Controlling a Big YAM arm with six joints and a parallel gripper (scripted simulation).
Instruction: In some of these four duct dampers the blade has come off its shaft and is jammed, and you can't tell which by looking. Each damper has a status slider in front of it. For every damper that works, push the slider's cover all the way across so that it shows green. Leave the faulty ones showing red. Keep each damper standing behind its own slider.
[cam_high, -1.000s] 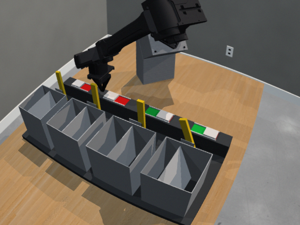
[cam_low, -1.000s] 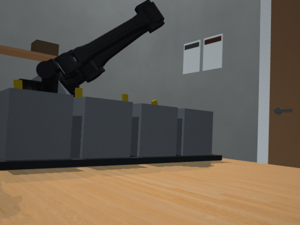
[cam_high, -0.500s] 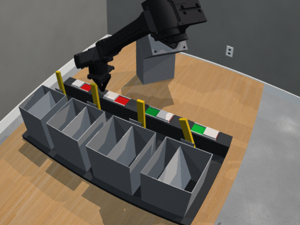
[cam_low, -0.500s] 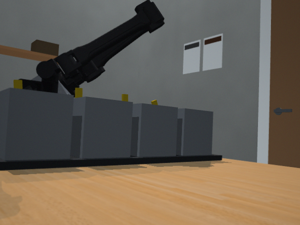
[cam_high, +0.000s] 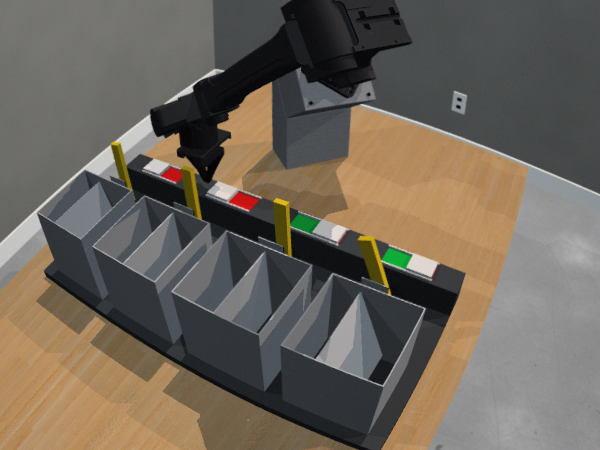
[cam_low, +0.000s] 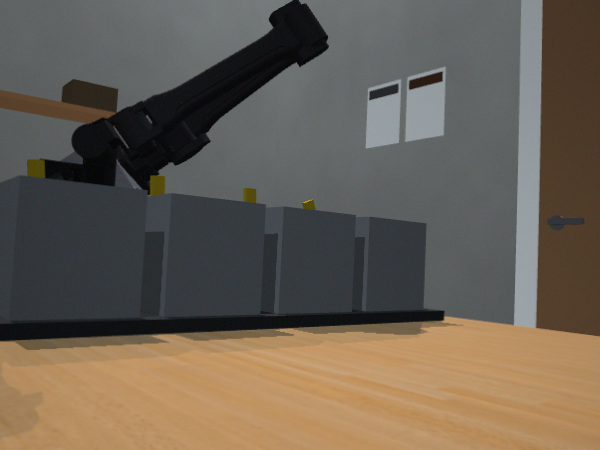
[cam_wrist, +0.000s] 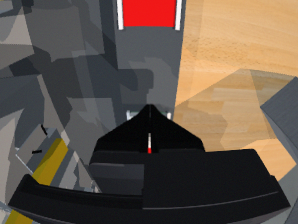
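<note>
Four open-topped grey box-shaped dampers are stood in a row on a black base (cam_high: 415, 390) (cam_low: 225, 321). With the clock laid on the top view, the first damper (cam_high: 70, 245) (cam_low: 75, 250) is placed at 9 o'clock, the second damper (cam_high: 135, 285) (cam_low: 215, 255) between 8 and 9, the third damper (cam_high: 215, 335) (cam_low: 317, 260) at 7, the fourth damper (cam_high: 325, 385) (cam_low: 397, 265) near 5. Inside the first, a pale grey face is seen; inside each of the others, slanted grey surfaces with a pointed top are seen. Whether any blade is jammed cannot be told.

On the black bar (cam_high: 452, 295) alongside, the first white cover (cam_high: 156, 166) and the second white cover (cam_high: 221, 191) are each placed at 10 o'clock of a red patch, so red is shown. The third white cover (cam_high: 330, 232) and the fourth white cover (cam_high: 423, 265) are placed at 4 o'clock of green patches.

The black gripper (cam_high: 207, 179) (cam_wrist: 149, 109) is closed, with nothing gripped. Its tips are held between the first and second sliders, just beside the second cover; whether it is touched cannot be told.

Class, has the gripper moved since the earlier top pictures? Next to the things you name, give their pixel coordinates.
No; the gripper (cam_high: 208, 175) (cam_wrist: 149, 109) shows no visible shift against the wall outlet (cam_high: 459, 102) in the top view.
</note>
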